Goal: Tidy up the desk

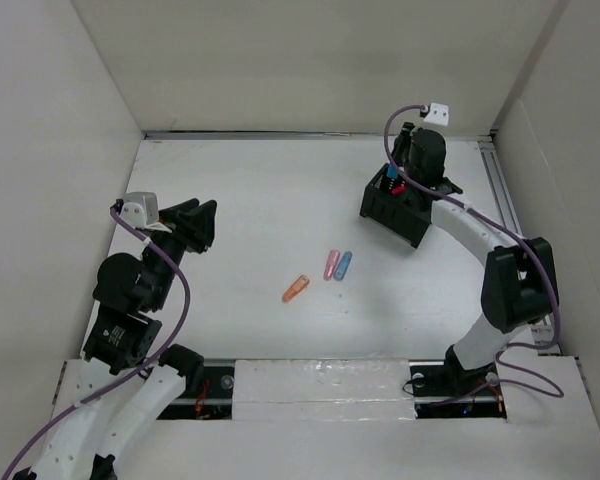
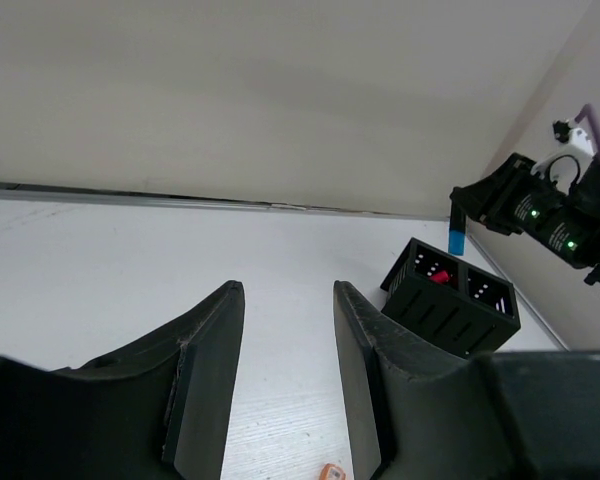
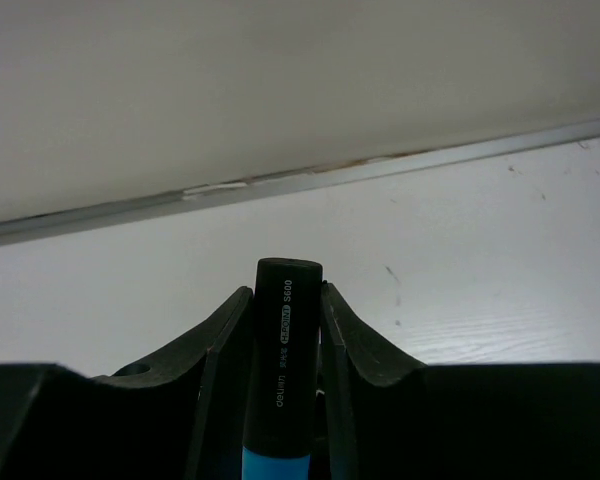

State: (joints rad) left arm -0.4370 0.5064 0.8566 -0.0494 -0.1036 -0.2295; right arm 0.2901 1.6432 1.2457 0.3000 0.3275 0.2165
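On the white desk lie three short pens near the middle: orange, pink and blue. At the back right stands a black compartmented box with a red item inside. My right gripper is shut on a blue highlighter with a black cap, held upright just over the box's far end. My left gripper hovers over the left side of the desk, open with nothing between its fingers. The orange pen's tip shows below it.
White wall panels enclose the desk on the left, back and right. A metal rail runs along the back edge and another along the right side. Purple cables loop off both arms.
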